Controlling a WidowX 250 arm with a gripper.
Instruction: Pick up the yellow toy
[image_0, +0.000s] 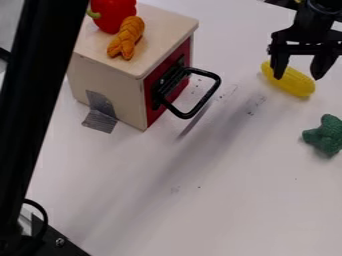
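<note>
Black foreground bar (25, 100): left side.
Black two-finger gripper (298, 76): fingers spread.
Yellow ridged toy corn (294, 84): pick-up likely at alignment; next, straddle, lower, close.

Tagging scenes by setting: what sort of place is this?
Probably a robot test bench: a black gripper hangs over a white tabletop with toy food such as a yellow corn cob, and a wooden box is taped down with grey tape.
</note>
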